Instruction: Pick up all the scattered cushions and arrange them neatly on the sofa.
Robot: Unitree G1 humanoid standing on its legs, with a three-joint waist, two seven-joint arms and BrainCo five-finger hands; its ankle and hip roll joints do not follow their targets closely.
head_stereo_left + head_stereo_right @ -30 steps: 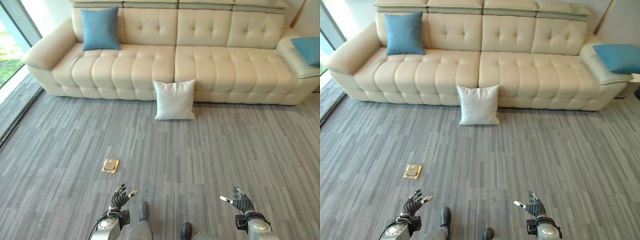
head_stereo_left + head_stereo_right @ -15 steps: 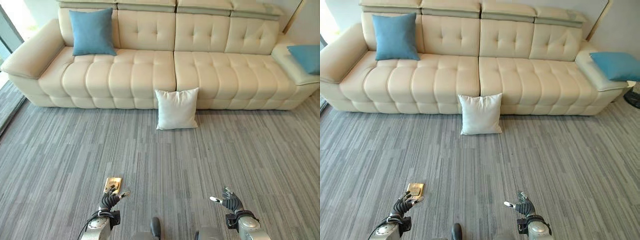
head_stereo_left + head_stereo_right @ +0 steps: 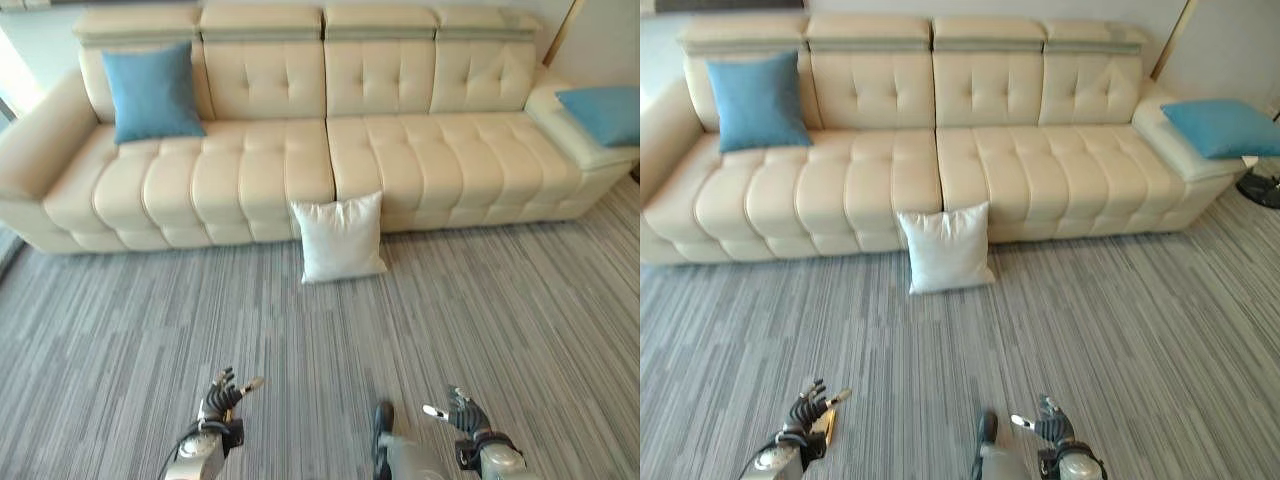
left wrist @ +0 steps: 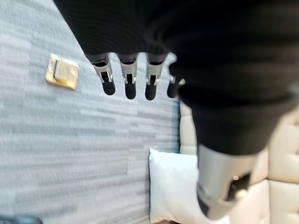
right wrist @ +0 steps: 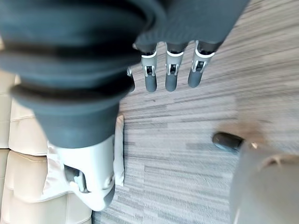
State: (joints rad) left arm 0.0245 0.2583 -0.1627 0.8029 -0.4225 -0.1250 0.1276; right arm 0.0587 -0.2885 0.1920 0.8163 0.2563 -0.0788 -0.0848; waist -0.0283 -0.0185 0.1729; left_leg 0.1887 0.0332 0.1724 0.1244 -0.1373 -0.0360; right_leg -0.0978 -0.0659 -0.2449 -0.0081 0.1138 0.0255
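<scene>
White cushion (image 3: 340,237) on floor (image 3: 500,300), against cream sofa (image 3: 260,170).

Three cushions, one sofa, one floor plate, two hands.

Two blue cushions: one (image 3: 152,91) against the sofa's (image 3: 260,170) backrest at the left end, one (image 3: 603,110) on the right armrest. One white cushion (image 3: 339,238) on the carpet, leaning against the sofa front. One brass floor plate (image 4: 61,71). One left hand (image 3: 224,392), one right hand (image 3: 462,413), both empty with fingers spread.
</scene>
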